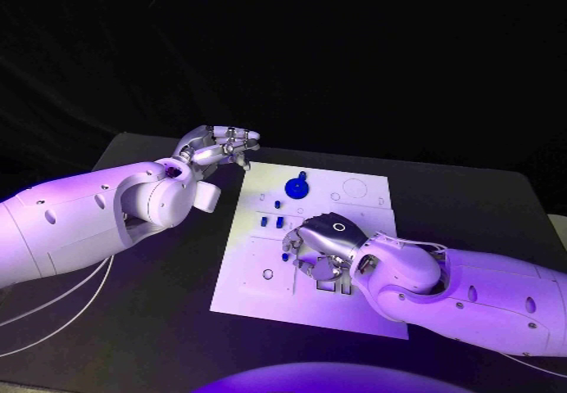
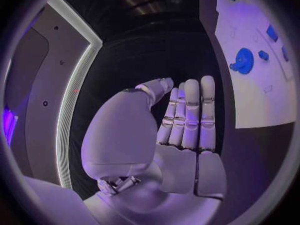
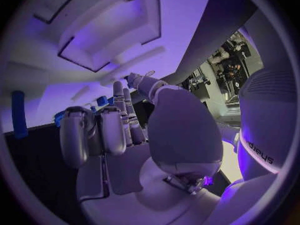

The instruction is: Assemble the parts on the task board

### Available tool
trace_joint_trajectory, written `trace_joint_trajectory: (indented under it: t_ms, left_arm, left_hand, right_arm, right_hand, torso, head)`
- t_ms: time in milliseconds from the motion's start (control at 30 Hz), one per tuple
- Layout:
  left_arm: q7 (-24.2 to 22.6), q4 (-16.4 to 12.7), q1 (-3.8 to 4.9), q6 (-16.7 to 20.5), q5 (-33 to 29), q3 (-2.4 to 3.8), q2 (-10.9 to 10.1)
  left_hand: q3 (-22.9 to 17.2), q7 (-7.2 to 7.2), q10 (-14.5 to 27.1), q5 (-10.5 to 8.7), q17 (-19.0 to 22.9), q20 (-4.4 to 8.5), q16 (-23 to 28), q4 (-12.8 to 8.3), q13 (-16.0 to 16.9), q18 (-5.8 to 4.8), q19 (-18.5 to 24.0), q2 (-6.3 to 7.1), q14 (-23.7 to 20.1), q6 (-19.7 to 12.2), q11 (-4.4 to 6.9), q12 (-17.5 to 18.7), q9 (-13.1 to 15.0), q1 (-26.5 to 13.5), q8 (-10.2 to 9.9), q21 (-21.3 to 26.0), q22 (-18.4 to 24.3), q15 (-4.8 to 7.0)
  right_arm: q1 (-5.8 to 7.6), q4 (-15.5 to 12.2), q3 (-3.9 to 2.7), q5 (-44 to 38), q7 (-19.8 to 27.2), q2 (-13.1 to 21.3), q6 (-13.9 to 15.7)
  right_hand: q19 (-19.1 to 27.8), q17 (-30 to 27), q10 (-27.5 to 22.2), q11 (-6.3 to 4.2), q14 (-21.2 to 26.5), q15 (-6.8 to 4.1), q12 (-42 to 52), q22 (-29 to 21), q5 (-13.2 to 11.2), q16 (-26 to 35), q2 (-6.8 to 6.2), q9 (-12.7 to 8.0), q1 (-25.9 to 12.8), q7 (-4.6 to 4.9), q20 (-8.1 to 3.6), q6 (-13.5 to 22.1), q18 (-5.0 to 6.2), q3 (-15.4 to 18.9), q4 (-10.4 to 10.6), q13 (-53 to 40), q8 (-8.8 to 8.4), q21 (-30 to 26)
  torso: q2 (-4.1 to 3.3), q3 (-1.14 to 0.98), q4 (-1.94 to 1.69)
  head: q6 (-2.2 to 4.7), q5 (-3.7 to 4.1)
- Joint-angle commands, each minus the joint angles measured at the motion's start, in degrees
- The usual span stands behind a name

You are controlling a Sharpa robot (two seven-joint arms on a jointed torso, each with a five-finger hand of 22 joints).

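Note:
The white task board [image 1: 262,296] lies in the middle of the black table. A round blue part [image 1: 298,187] sits near its far edge, and small blue parts [image 1: 278,221] stand left of centre. My right hand [image 1: 319,246] hovers palm down over the board's middle, fingertips well above its surface; the right wrist view shows two fingers [image 3: 122,110] stretched toward the board [image 3: 94,30], the others curled, and nothing held. My left hand [image 1: 219,147] hangs off the board's far left corner, its fingers [image 2: 190,115] straight and empty, the round blue part [image 2: 242,61] to the right of them.
Bare black table [image 1: 142,327] surrounds the board on every side. My right forearm [image 1: 473,295] lies over the board's near right corner. A long blue piece [image 3: 19,114] and small blue pieces [image 3: 100,101] show past the right hand's fingers.

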State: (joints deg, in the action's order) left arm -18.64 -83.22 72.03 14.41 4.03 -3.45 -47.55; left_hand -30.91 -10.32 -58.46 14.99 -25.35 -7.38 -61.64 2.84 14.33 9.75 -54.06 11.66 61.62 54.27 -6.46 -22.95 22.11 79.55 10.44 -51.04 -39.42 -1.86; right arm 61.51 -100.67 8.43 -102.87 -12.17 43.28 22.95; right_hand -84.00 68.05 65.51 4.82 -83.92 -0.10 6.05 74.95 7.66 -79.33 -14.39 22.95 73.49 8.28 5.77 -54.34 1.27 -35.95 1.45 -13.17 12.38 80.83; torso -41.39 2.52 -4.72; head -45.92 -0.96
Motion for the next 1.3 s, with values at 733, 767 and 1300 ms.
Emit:
trace_joint_trajectory:
  t_ms: [733, 767, 1300]
  left_arm:
    - [0.1, 0.2, 0.03, -2.0, -0.3, -0.25, 0.0]
    - [0.2, 0.2, 0.03, -2.0, -0.3, -0.25, 0.0]
    - [0.4, 0.3, 0.02, -2.3, -0.3, -0.3, -0.2]
  left_hand:
    - [0.2, -0.06, 0.5, 0.18, 0.1, -0.04, 0.2, 0.0, 0.1, 0.78, -0.3, -0.41, -0.3, -0.3, 0.11, -0.3, -0.1, 0.0, -0.4, 0.4, 0.1, -0.21]
    - [0.2, -0.06, 0.5, 0.18, 0.1, -0.04, 0.2, 0.0, 0.1, 0.78, -0.3, -0.41, -0.3, -0.3, 0.11, -0.3, -0.1, 0.0, -0.4, 0.4, 0.1, -0.21]
    - [0.2, -0.04, 0.5, 0.18, 0.1, -0.05, 0.2, 0.0, 0.1, 0.78, -0.3, -0.49, -0.3, -0.2, 0.13, -0.5, -0.1, 0.1, -0.3, 0.4, 0.1, -0.21]
  right_arm:
    - [6.05, -2.0, -1.37, 4.5, 2.1, 14.1, -7.0]
    - [5.99, -1.9, -1.36, 4.4, 2.1, 14.2, -7.2]
    - [5.19, -0.5, -1.2, 4.4, 3.0, 13.1, -7.1]
  right_hand:
    - [1.1, -2.7, -6.4, 0.78, -1.0, 0.92, 0.8, 7.6, 3.4, 1.3, 0.8, -0.6, 2.1, -2.01, 0.82, 1.0, 2.49, 15.4, 3.3, 2.9, -2.06, -8.7]
    - [1.1, -2.7, -6.4, 0.77, -1.0, 0.92, 0.9, 7.6, 3.4, 1.3, 0.87, -0.6, 2.3, -2.04, 0.82, 1.0, 2.49, 15.6, 3.3, 3.0, -2.09, -8.7]
    - [-1.4, -1.5, -1.2, -0.61, -1.6, -0.26, 4.3, 9.8, 1.1, 0.5, 3.03, -0.9, 5.0, -1.31, -0.11, -1.9, 1.42, 11.5, 5.1, 3.6, -1.84, -3.6]
  torso:
    - [0.01, 0.0, 0.03]
    - [-0.02, 0.03, -0.01]
    - [-0.07, 0.05, -0.03]
  head:
    - [1.73, 2.7]
    - [1.72, 2.72]
    - [1.53, 2.59]
